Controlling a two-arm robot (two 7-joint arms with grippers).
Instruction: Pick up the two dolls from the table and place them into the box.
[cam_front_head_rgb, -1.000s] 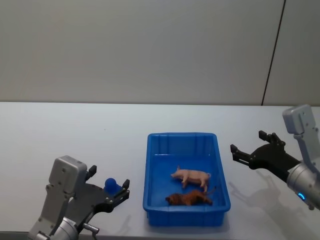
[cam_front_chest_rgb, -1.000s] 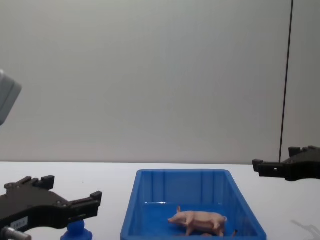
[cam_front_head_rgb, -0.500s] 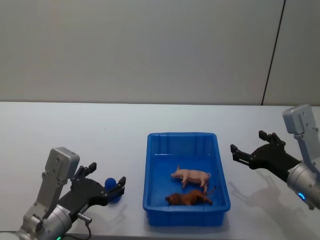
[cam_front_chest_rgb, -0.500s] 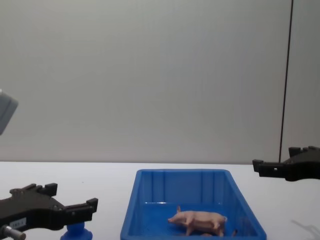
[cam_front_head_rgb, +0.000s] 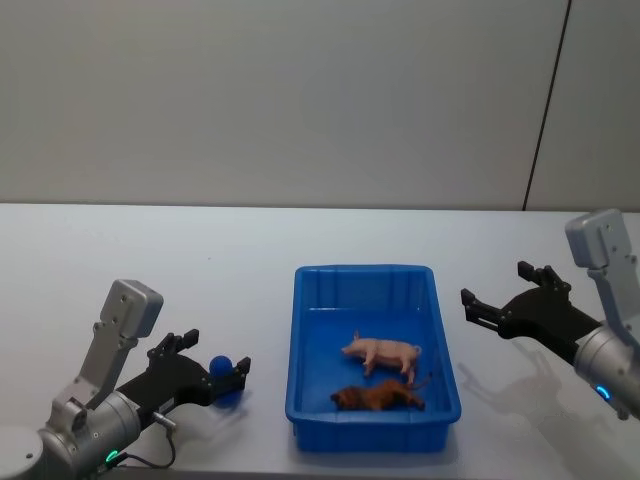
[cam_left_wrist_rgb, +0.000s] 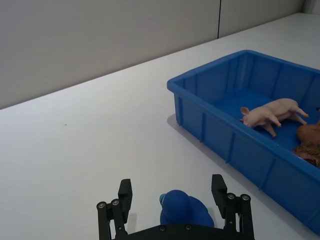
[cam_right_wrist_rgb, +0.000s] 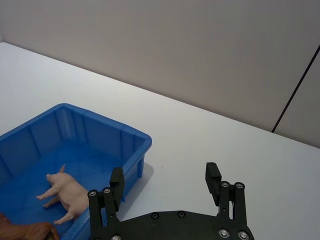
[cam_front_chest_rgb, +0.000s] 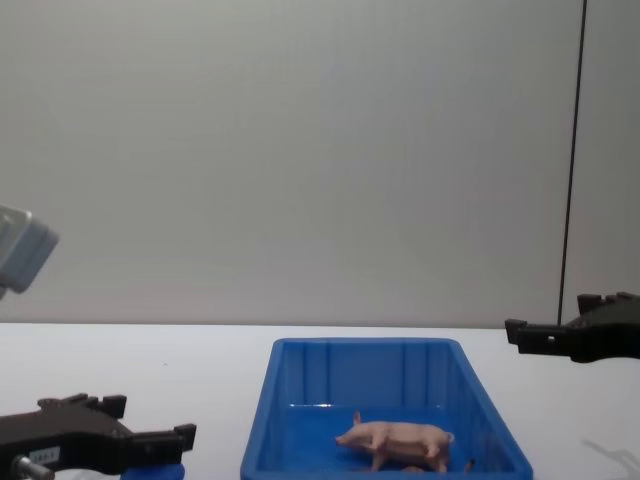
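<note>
The bright blue box (cam_front_head_rgb: 365, 271) stands at the table's middle. Inside it a pale pink pig (cam_front_head_rgb: 383, 352) lies on its side and a brown four-legged animal (cam_front_head_rgb: 378, 398) lies nearer the front wall. A solid blue round-headed figure (cam_front_head_rgb: 224, 368) stands on the table left of the box. My left gripper (cam_front_head_rgb: 218, 358) is low over the table, open, with a finger on each side of the blue figure (cam_left_wrist_rgb: 185, 212) and a gap to both. My right gripper (cam_front_head_rgb: 496, 284) hangs open and empty above the table, right of the box. The pig (cam_left_wrist_rgb: 272, 110) and box (cam_left_wrist_rgb: 210, 75) lie ahead of the left gripper (cam_left_wrist_rgb: 171, 190).
The white table (cam_front_head_rgb: 150, 260) stretches bare to the left and behind the box, up to a plain grey wall. The right wrist view shows the box's corner (cam_right_wrist_rgb: 100, 117), the pig (cam_right_wrist_rgb: 65, 189) and bare table under the right gripper (cam_right_wrist_rgb: 165, 172).
My left arm has dropped lower and moved forward slightly, bringing its open fingers down around the blue figure. The right arm, box, pig and brown animal have not moved.
</note>
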